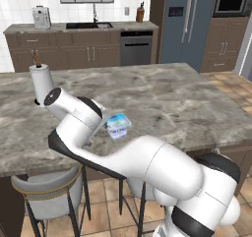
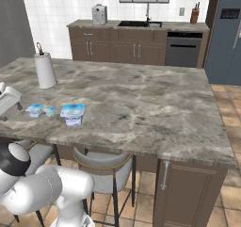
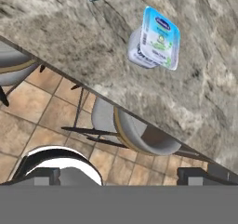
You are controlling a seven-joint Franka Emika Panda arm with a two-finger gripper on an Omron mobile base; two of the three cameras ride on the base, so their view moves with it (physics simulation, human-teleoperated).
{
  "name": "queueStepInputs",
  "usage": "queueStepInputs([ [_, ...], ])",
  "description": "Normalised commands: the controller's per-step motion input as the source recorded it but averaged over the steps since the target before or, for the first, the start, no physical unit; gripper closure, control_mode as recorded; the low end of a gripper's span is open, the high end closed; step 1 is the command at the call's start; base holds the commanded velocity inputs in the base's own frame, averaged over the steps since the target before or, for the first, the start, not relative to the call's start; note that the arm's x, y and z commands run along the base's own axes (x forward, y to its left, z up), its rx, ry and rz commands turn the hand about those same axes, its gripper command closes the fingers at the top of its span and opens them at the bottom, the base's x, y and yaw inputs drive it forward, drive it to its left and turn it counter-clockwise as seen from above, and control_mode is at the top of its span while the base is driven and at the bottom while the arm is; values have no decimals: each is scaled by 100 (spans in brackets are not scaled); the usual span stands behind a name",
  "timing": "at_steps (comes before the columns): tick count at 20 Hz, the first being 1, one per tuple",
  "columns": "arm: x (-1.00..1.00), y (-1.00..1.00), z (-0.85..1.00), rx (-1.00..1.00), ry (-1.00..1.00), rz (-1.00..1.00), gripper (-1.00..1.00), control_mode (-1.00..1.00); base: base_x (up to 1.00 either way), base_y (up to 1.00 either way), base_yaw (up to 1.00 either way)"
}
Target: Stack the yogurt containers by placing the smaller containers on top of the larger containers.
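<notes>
Hand view: pincer wide open, empty, not yet above larger tub.

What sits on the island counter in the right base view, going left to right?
Smaller yogurt cup → second, tinier-looking cup → larger yogurt tub. The paper towel roll stands farther back, above the cups, so its place in the order is unclear.

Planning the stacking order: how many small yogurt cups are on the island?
2: one small cup nearest the counter's left end, the other just right of it, beside the large tub. More could hide behind the arm.
</notes>
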Motion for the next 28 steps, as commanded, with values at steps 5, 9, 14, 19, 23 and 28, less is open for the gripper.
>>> queueStepInputs([
  [5, 19, 0, -15, -5, -2, 0, -100, -100, 0, 0, 0],
  [9, 27, 0, -20, -3, -6, 0, -100, -100, 0, 0, 0],
  [14, 19, 4, -16, 0, -8, 0, -100, -100, 0, 0, 0],
  [19, 1, 19, -5, 0, -4, 3, -100, -100, 0, 0, 0],
  [23, 3, 25, 0, 0, 0, 5, -100, -100, 0, 0, 0],
  [28, 13, 10, -1, 0, 0, 1, -100, -100, 0, 0, 0],
])
